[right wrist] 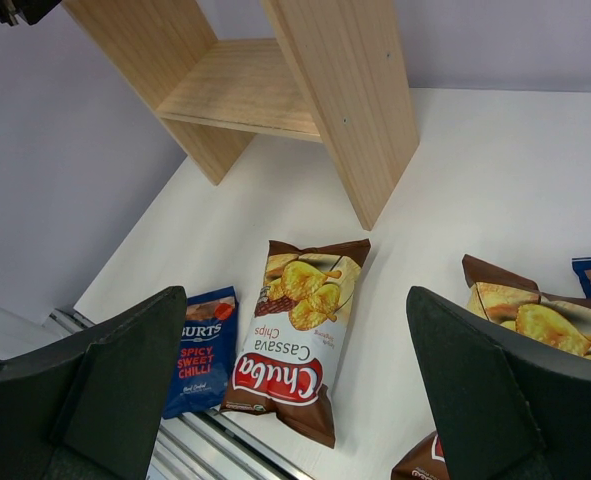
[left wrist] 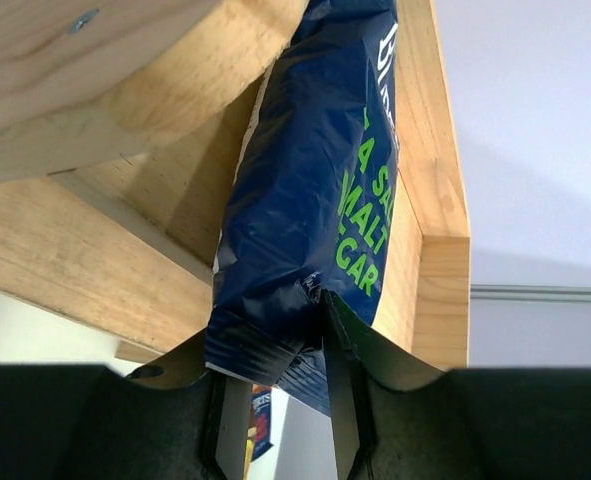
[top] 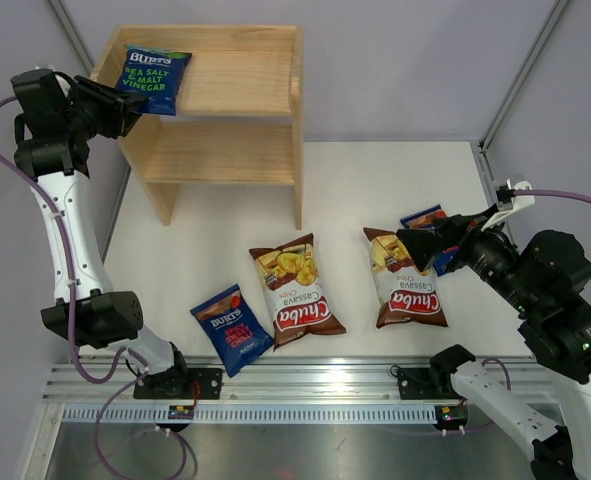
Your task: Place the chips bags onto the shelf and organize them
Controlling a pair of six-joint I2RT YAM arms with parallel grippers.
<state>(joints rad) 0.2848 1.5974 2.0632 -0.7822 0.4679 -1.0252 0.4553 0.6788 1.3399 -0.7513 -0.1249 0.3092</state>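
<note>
One bag at the shelf, four waiting on the surface

The left claw point(left wrist: 278, 385) pinches the bottom seam of the green-text Burts bag point(top: 155, 78), which sits at the left end of the shelf point(top: 245, 150) top tier, not yet released. On the surface point(top: 365, 190) lie the chilli Burts bag point(top: 232, 328), two Chuba bags point(top: 295, 290) point(top: 405, 280) and a half-hidden blue bag point(top: 425, 218). The right claw point(right wrist: 305, 390) hangs wide open and empty. By my reckoning, most of the job remains.
</note>
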